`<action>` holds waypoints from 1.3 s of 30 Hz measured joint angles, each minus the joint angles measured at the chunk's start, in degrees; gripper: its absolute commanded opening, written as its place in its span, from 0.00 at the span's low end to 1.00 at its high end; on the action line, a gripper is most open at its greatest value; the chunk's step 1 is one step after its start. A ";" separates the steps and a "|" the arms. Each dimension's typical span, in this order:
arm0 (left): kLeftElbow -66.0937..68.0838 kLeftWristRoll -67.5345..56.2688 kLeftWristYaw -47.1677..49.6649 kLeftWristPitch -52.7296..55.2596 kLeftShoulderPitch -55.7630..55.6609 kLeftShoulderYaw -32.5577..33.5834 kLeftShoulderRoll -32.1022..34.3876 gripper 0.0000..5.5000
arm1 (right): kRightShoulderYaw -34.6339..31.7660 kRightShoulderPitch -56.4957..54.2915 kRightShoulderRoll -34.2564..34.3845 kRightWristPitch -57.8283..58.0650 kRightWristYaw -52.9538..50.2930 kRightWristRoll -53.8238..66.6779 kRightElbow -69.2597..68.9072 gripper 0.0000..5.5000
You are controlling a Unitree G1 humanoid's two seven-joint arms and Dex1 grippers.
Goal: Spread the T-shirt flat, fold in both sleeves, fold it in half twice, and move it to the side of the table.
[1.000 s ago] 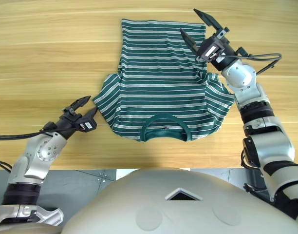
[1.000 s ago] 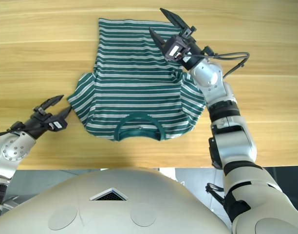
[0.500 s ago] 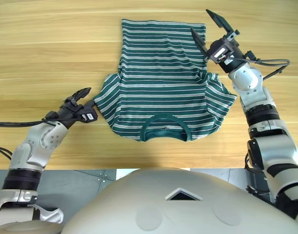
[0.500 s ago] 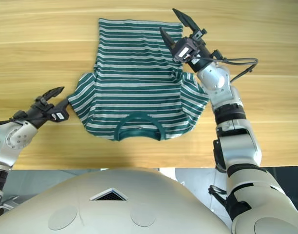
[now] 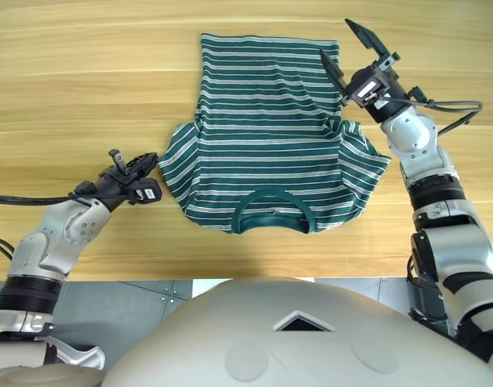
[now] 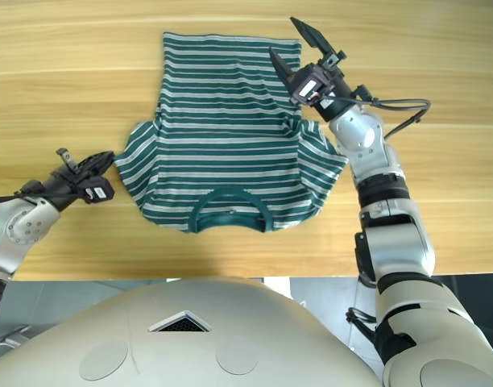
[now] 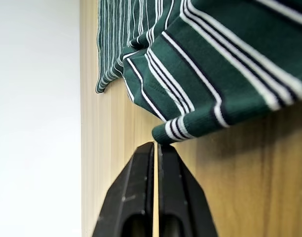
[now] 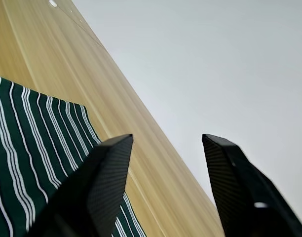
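Note:
A green T-shirt with white stripes [image 5: 267, 129] lies on the wooden table [image 5: 85, 81], collar [image 5: 272, 211] nearest me, hem at the far side. Both short sleeves stick out a little and are rumpled. My left gripper [image 5: 152, 160] sits low beside the left sleeve [image 5: 172, 157]. In the left wrist view its fingers [image 7: 141, 197] are pressed together, the left gripper [image 7: 156, 145] tips touching the sleeve hem [image 7: 190, 126] with no cloth between them. My right gripper [image 5: 335, 38] hovers open over the shirt's far right corner, and the right gripper [image 8: 166, 140] has nothing between its fingers.
The table's front edge [image 5: 109, 278] runs just before my body, with grey floor [image 5: 134, 298] below it. Bare wood stretches left and right of the shirt and beyond its hem. Cables trail from both wrists.
The left gripper has shut, turned slightly, and slid closer to the left sleeve's edge. The right gripper drifted slightly right, staying open.

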 measured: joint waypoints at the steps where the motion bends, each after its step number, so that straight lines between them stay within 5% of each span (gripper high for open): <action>1: 0.14 -0.02 -0.01 -0.02 -0.18 -0.22 0.08 0.00 | -0.03 0.03 -0.01 -0.05 -0.01 0.00 0.01 0.48; 13: 3.20 -0.38 1.53 0.04 -4.59 -2.41 -1.87 0.00 | -1.31 2.29 -0.88 -0.05 -1.13 -0.02 -0.17 0.48; 20: 3.55 -0.54 4.85 1.66 -3.42 -1.80 -3.95 0.24 | -1.37 3.59 -1.62 -0.23 -1.23 -0.03 -0.50 0.48; 34: -9.10 -1.20 10.38 8.09 18.25 8.83 -3.64 0.24 | -1.83 6.30 -3.00 -0.55 -0.18 0.23 -1.12 0.48; 39: -9.41 -0.48 7.32 5.35 16.90 6.11 -2.51 0.24 | -1.97 6.62 -3.37 -0.38 0.52 0.41 -2.06 0.48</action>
